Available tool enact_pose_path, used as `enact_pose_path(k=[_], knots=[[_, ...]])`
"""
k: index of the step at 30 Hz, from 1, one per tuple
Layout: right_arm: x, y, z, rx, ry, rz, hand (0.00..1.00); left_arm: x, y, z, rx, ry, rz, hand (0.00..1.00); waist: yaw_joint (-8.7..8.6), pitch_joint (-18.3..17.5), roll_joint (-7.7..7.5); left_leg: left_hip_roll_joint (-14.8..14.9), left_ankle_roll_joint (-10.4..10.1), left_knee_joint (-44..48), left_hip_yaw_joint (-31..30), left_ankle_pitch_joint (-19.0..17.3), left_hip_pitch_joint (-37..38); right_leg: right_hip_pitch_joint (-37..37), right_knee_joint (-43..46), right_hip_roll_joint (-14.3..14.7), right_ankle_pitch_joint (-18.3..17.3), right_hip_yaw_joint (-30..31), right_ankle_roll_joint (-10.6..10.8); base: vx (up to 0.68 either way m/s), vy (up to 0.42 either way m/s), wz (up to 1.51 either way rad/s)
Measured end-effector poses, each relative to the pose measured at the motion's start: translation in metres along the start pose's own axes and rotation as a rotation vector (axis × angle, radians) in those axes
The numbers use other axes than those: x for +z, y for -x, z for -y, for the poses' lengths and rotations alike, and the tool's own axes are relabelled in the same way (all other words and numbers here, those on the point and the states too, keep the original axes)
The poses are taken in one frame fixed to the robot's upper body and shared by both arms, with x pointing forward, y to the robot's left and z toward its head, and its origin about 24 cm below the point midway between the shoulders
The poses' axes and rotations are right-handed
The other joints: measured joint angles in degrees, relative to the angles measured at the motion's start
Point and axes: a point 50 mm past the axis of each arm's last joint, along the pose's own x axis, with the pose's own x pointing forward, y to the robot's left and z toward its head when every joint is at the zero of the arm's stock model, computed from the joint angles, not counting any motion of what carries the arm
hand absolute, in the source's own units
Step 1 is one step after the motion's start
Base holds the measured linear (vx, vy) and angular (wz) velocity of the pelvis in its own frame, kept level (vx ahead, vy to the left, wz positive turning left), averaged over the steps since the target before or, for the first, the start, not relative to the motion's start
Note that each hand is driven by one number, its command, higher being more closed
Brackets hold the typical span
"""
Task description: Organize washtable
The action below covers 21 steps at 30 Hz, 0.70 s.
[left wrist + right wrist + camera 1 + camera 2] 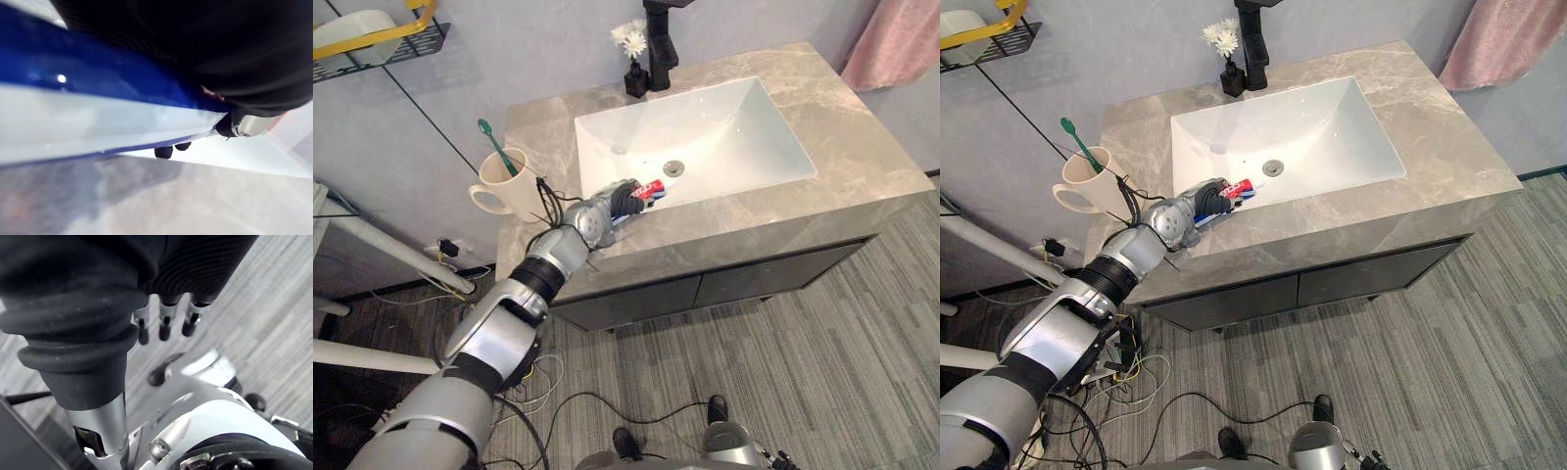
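Observation:
A blue and white toothpaste tube [98, 98] with a red end [652, 187] is held at the counter's front strip, just before the white sink [705, 137]. My left hand [619, 202] is curled round it, and the red end pokes out past the fingers toward the basin. A cream mug [509, 184] holding a green toothbrush [496, 146] stands on the counter's left end, a short way behind the left wrist. My right hand [164, 318] hangs low over the grey floor with its fingers relaxed and nothing in them.
A black faucet [660, 44] and a small black vase of white flowers [633, 61] stand behind the sink. A pink towel [901, 39] hangs at the far right. A black wire shelf [382, 49] sits on the wall at upper left. The marble counter [862, 157] has free room right of the sink.

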Motion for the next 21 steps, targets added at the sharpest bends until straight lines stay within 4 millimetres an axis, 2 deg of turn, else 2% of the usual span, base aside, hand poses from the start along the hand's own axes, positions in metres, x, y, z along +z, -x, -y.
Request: enact_pose_path(k=[2,3,4,5,6,9,11,12,14,15,18,19,20,21], knots=[[-0.004,0.001,0.003,-0.012,-0.037,-0.004,0.00,0.021,0.013,-0.040,0.065,0.044,0.112,1.00,0.87,-0.10,0.15,-0.07,0.43,0.02,-0.60,0.28,-0.25,0.11,0.19,0.02,-0.20,-0.80,-0.32,-0.04,-0.010,0.14],[-0.005,0.002,0.004,-0.016,-0.040,-0.007,0.00,0.026,0.017,-0.049,0.080,0.055,0.137,1.00,1.24,-0.17,0.26,-0.12,0.54,0.00,-0.77,0.36,-0.34,0.11,0.19,0.02,-0.23,-0.96,-0.36,-0.03,-0.011,0.18],[-0.007,0.003,0.007,-0.022,-0.049,-0.009,0.00,0.037,0.027,-0.066,0.108,0.066,0.187,1.00,1.71,-0.38,0.57,-0.23,0.69,-0.02,-1.38,0.46,-0.57,0.16,0.23,0.04,-0.28,-1.37,-0.42,-0.02,-0.006,0.16],[-0.007,0.003,0.007,-0.022,-0.050,-0.009,0.00,0.040,0.032,-0.072,0.116,0.067,0.207,1.00,1.80,-0.48,0.71,-0.30,0.77,-0.06,-1.69,0.51,-0.65,0.20,0.24,0.03,-0.30,-1.47,-0.43,-0.02,-0.001,0.19],[-0.006,0.003,0.009,-0.023,-0.049,-0.008,0.00,0.048,0.048,-0.087,0.134,0.136,0.277,1.00,2.34,-0.82,1.20,-0.51,0.98,-0.26,-1.95,0.65,-0.66,0.27,0.25,-0.08,-0.34,-1.56,-0.45,-0.01,0.011,0.10],[-0.009,0.005,0.014,-0.034,-0.056,-0.010,0.00,0.064,0.069,-0.105,0.162,0.235,0.391,1.00,3.84,-1.27,1.71,-0.76,1.20,-0.30,-2.74,0.80,-0.64,0.80,0.25,-0.30,-0.34,-2.38,-0.45,-0.01,0.013,0.15],[-0.008,0.005,0.015,-0.035,-0.055,-0.008,0.00,0.069,0.083,-0.115,0.192,0.271,0.445,1.00,3.97,-1.34,1.70,-0.82,1.29,-0.30,-3.21,0.86,-0.53,1.15,0.24,-0.33,-0.36,-2.85,-0.48,-0.03,0.004,0.14],[-0.008,0.005,0.015,-0.035,-0.052,-0.005,0.00,0.070,0.098,-0.122,0.224,0.313,0.494,1.00,4.37,-1.91,1.67,-0.84,1.33,-0.34,-3.22,0.90,-0.53,1.15,0.20,-0.34,-0.39,-2.93,-0.51,-0.03,0.003,0.05],[-0.007,0.005,0.014,-0.034,-0.043,-0.001,0.00,0.069,0.110,-0.126,0.246,0.347,0.521,1.00,4.57,-2.81,1.55,-0.86,1.48,-0.51,-3.30,1.01,-0.54,1.15,0.16,-0.32,-0.42,-2.97,-0.55,0.00,0.000,0.00],[-0.002,0.004,0.012,-0.030,-0.022,0.022,0.00,0.068,0.121,-0.127,0.270,0.363,0.539,1.00,4.58,-3.53,1.43,-0.88,1.53,-0.61,-3.35,1.05,-0.55,1.16,0.10,-0.32,-0.42,-3.00,-0.56,-0.03,0.000,0.02],[0.035,0.006,-0.019,0.074,0.075,0.187,0.00,0.066,0.142,-0.120,0.321,0.411,0.591,1.00,4.52,-4.98,1.06,-0.97,1.71,-1.06,-3.40,1.42,-0.50,1.13,-0.04,-0.31,-0.41,-3.04,-0.58,-0.01,0.000,0.01],[0.066,0.013,-0.043,0.146,0.098,0.339,0.00,0.066,0.152,-0.112,0.348,0.433,0.622,1.00,4.46,-5.45,0.78,-1.03,1.74,-1.83,-3.51,1.99,-0.25,1.10,-0.01,-0.25,-0.37,-3.09,-0.63,-0.05,-0.003,0.06],[0.079,0.018,-0.053,0.171,0.100,0.409,0.00,0.066,0.157,-0.109,0.359,0.443,0.633,1.00,4.40,-5.53,0.66,-1.02,1.76,-2.01,-3.58,2.14,-0.22,1.10,-0.03,-0.20,-0.34,-3.13,-0.67,-0.06,-0.009,0.05],[0.108,0.031,-0.071,0.221,0.080,0.553,0.00,0.067,0.166,-0.103,0.386,0.470,0.665,1.00,4.49,-5.76,0.30,-0.92,1.72,-2.19,-3.61,2.32,-0.22,1.08,-0.16,-0.03,-0.23,-3.14,-0.81,-0.06,-0.015,0.03]])
